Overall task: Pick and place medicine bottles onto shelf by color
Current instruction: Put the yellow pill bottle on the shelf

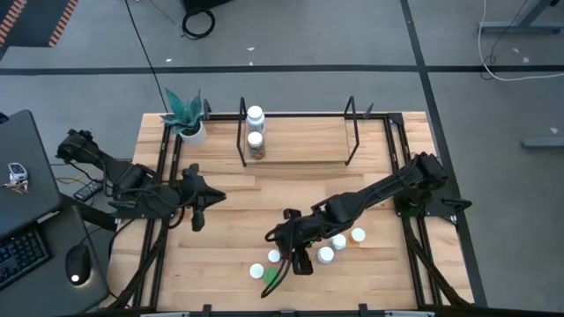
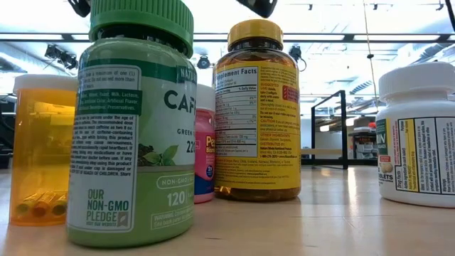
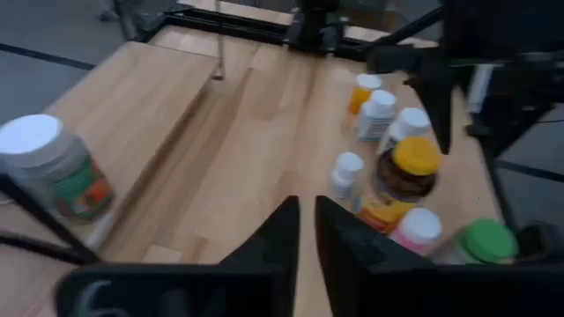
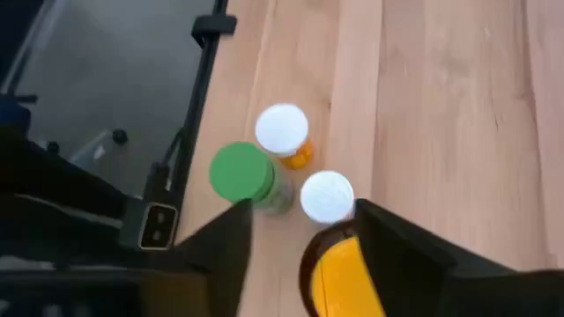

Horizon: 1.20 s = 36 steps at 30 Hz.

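The right claw [image 1: 302, 261] hangs spread over the cluster of medicine bottles [image 1: 330, 248] at the worktop's [image 1: 238, 211] front, its fingers straddling the yellow-capped amber bottle [image 4: 339, 277] without clearly pinching it. The left claw [image 1: 197, 217] waits pressed together, holding nothing, left of centre. Two white-capped bottles [image 1: 256, 132] already stand on the shelf [image 1: 300, 145] at the back.

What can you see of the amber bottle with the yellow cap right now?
The amber bottle stands upright on the wooden table in the front cluster. It looks like dark translucent plastic with a ribbed yellow cap and a yellow label of small print. A pink-labelled bottle is close beside it; contact cannot be told. The right tool hangs over it, fingers either side of the cap, not gripping.
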{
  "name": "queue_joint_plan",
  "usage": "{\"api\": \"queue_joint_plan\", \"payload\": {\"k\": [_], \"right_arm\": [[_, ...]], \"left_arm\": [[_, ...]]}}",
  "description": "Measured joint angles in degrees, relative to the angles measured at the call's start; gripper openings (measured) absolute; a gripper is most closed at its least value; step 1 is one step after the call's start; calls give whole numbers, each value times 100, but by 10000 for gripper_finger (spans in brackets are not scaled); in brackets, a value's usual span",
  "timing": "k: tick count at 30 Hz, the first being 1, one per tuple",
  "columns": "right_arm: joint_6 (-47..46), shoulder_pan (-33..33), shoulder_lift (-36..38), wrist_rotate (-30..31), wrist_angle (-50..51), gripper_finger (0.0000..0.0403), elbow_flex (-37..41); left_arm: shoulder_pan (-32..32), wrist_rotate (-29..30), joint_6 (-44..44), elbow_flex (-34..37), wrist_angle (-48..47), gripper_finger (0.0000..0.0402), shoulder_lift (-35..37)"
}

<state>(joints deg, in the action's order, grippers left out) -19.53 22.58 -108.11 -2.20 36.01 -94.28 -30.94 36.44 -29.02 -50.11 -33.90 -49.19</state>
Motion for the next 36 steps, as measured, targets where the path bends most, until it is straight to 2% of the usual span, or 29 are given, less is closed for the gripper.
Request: {"api": "queue_joint_plan", "payload": {"k": [6,10,14,27,36], "right_arm": [[308,75,-77,439,221,294,0],[506,72,-101,519,388,316,0],[833,73,-178,536,613,322,3],[1260,-17,-458,425,680,301,19],[1380,-30,-524,348,608,228,11]], "left_arm": [[2,393,-26,0,-200,135,7],[2,444,44,0,-201,173,7],[0,449,123,0,-200,190,7],[0,449,121,0,-197,177,7],[0,449,121,-2,-203,176,4]]}}
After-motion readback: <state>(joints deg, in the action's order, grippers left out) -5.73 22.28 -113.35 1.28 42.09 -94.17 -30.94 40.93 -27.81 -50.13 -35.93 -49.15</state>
